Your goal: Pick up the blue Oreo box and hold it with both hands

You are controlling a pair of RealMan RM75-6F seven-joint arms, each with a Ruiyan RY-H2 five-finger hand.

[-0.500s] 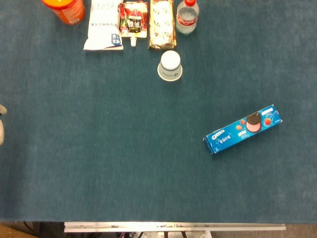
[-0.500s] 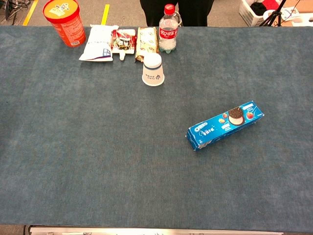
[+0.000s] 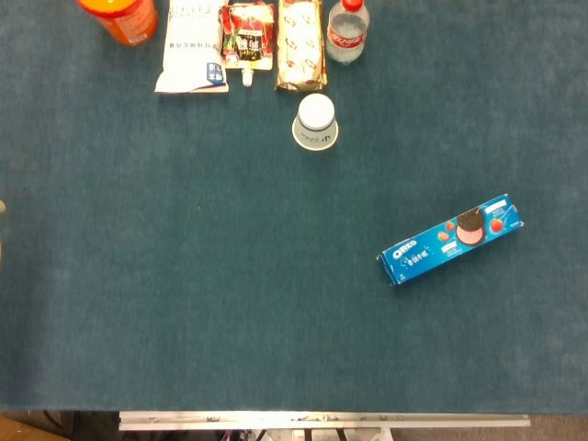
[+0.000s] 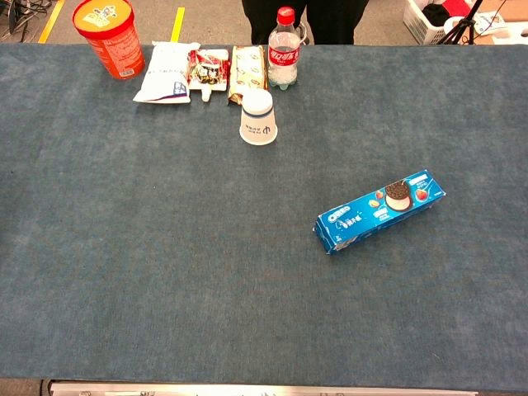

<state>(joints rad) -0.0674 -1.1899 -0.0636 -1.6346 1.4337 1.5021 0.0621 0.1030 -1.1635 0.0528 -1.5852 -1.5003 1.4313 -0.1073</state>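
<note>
Blue felt surface [image 4: 165, 272], head + chest views. Far edge, L to R: orange tub [image 4: 108, 35], white pouch [image 4: 167, 74], red pouch [image 4: 207, 68], wafer pack [image 4: 247, 67], cola bottle [image 4: 283, 58], all near one another in a row. Paper cup [image 4: 256, 117] stands inverted just in front of the wafer pack. Oreo box [image 4: 379, 210] lies flat at R-centre, tilted, well apart from the row, untouched. Neither hand is in view, so grip state can't be told.
</note>
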